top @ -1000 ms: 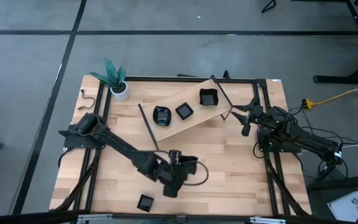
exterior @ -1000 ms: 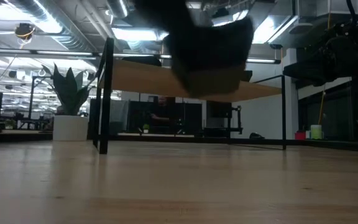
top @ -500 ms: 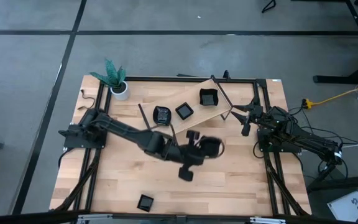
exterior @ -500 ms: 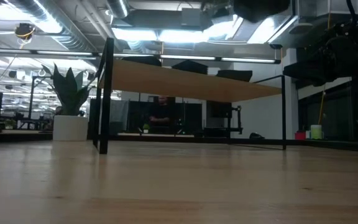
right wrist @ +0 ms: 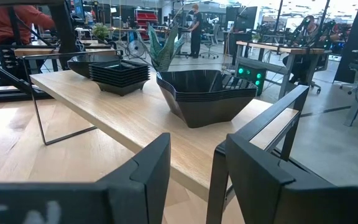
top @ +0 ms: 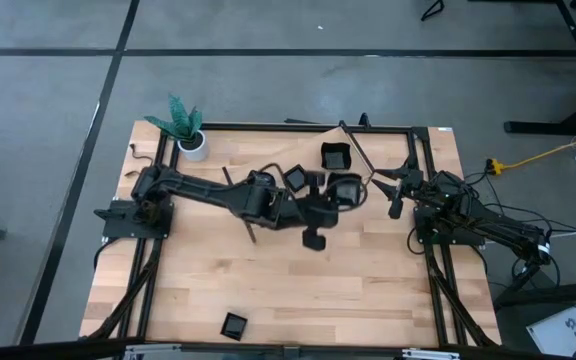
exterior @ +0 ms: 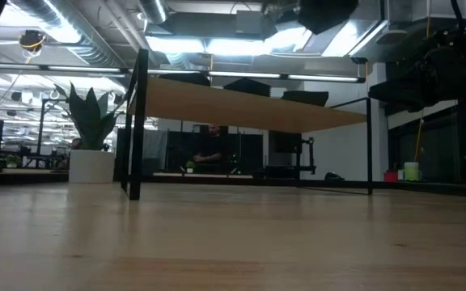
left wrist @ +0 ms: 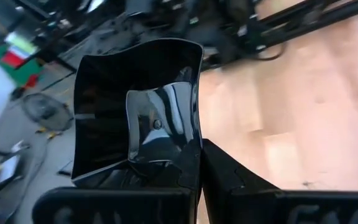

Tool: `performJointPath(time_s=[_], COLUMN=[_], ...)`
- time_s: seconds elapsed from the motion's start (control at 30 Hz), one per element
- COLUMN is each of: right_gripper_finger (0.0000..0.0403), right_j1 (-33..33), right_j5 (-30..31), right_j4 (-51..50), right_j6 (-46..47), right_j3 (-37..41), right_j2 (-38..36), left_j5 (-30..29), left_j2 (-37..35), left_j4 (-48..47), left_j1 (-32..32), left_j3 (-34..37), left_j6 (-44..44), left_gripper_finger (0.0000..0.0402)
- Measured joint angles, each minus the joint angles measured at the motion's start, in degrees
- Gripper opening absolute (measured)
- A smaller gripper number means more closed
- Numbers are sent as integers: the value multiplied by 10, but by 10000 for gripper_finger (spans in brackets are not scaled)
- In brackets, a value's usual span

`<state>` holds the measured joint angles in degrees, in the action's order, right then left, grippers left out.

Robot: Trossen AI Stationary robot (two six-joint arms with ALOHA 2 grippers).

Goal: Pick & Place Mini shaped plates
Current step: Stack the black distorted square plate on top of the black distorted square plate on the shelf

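My left gripper (top: 330,196) is shut on a glossy black mini shaped plate (top: 345,187), squarish with raised sides (left wrist: 135,106). It hangs high over the raised wooden shelf (exterior: 241,109) at the table's far middle. More black plates sit on that shelf (top: 335,157) (top: 295,178). In the right wrist view they show as stacks (right wrist: 120,74) (right wrist: 207,93). One loose plate (top: 233,325) lies flat on the table near its near edge. My right gripper (right wrist: 191,168) waits open at the table's right side, pointing level at the shelf's end. My left gripper pinches the plate's rim near one corner (left wrist: 193,152) between its two fingers. The fingers (left wrist: 229,180) come slanting down from the table's left. The plate is lifted clear of shelf and table and juts out beyond the fingertips, tilted, with its hollow toward the wrist camera.
A white pot with a green plant (top: 190,138) stands at the far left corner. The shelf rests on thin black wire legs (exterior: 133,121). A black frame (top: 423,150) borders the table. Bare wood lies across the near half (top: 348,290).
My left gripper, still shut on the plate, has risen and swung from the table's near middle toward the far edge and somewhat right, up to the shelf. It has turned as it went, and the plate has stayed lifted clear.
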<state>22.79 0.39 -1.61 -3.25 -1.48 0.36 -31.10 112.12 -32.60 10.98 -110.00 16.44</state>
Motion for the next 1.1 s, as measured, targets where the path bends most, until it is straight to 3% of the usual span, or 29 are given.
performJointPath(time_s=[0.23,0.67,1.1], right_gripper_finger=[154,154,154], right_j1=[0,0,0], right_j5=[0,0,0], right_j4=[0,0,0], right_j6=[0,0,0], right_j3=[0,0,0], right_j2=[0,0,0], left_j5=[-34,106,163], left_j2=[0,21,30], left_j4=[13,-5,-39], left_j1=[-58,-189,-205], left_j3=[0,1,1], left_j6=[33,-5,-23], left_gripper_finger=[3,3,4])
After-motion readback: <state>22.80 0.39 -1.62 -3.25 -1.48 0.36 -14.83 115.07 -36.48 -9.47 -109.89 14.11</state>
